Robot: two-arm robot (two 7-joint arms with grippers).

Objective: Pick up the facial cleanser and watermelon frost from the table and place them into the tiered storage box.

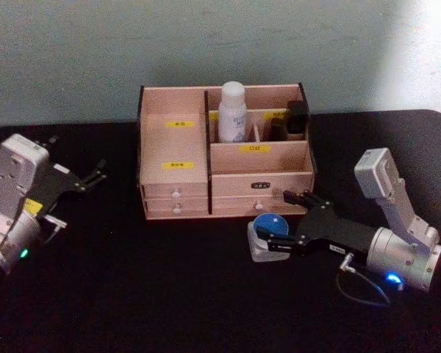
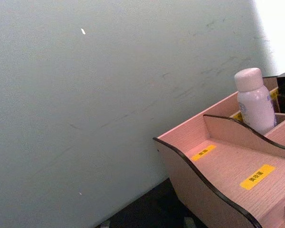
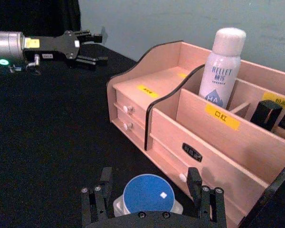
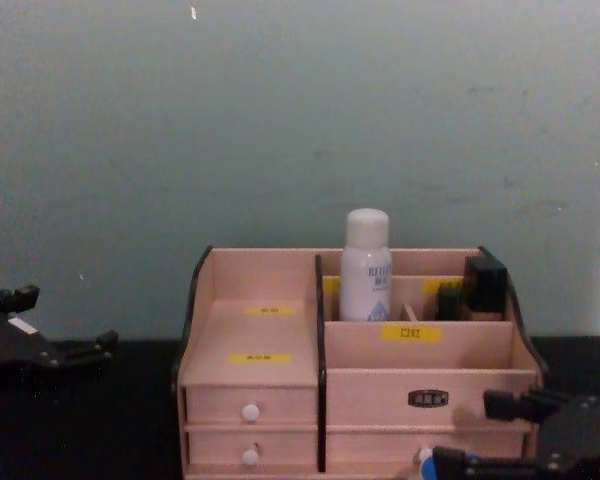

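The tiered storage box (image 1: 173, 151) stands at the back centre of the black table. Upright in its rear middle compartment is the facial cleanser (image 1: 232, 110), a white bottle also seen from the right wrist (image 3: 222, 66) and the chest (image 4: 366, 265). The watermelon frost (image 1: 267, 226), a squat jar with a blue lid (image 3: 147, 194), sits on the table just in front of the box's right drawers. My right gripper (image 1: 279, 219) is open and straddles the jar, one finger (image 3: 97, 199) on each side. My left gripper (image 1: 95, 175) hangs open and empty at the far left.
A dark rectangular item (image 1: 298, 118) stands in the box's rear right compartment. Two small drawers with white knobs (image 1: 176, 193) face me. A pale wall (image 4: 280, 120) rises right behind the box. Open table (image 1: 169, 294) lies in front and to the left.
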